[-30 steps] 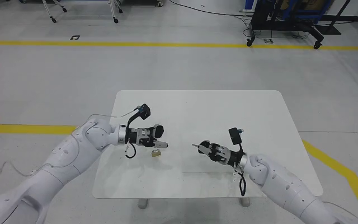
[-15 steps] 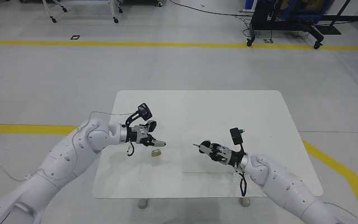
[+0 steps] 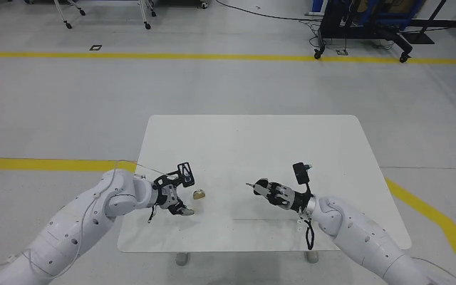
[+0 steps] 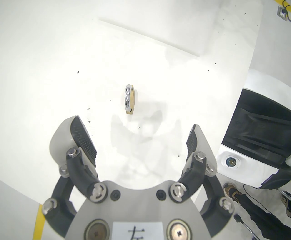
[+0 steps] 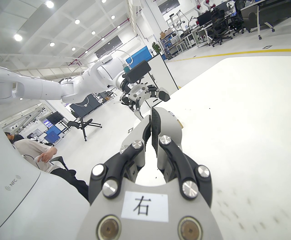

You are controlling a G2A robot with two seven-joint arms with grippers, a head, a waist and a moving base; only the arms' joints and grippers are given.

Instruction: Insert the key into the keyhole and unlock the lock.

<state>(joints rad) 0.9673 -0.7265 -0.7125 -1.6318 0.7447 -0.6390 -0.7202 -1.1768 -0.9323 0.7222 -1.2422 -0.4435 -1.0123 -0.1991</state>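
White table point(image 3: 285, 142). Left gripper point(image 4: 135, 125) sits low near the table's front-left part, jaws spread wide, holding nothing. Right gripper point(image 5: 151, 114) is mid-table, well apart from it, fingers pinched together on the key point(image 3: 249, 186), whose thin tip pokes out toward the lock. Lock point(image 4: 129, 98) lies on the table, just beyond the left fingertips, not touching.

Lit brightly from round ceiling lamps point(image 5: 77, 21); glare washing out the white table point(image 4: 56, 56); soft grey shadows beside the padlock point(image 4: 129, 98); fisheye bending toward wrist-view edges.
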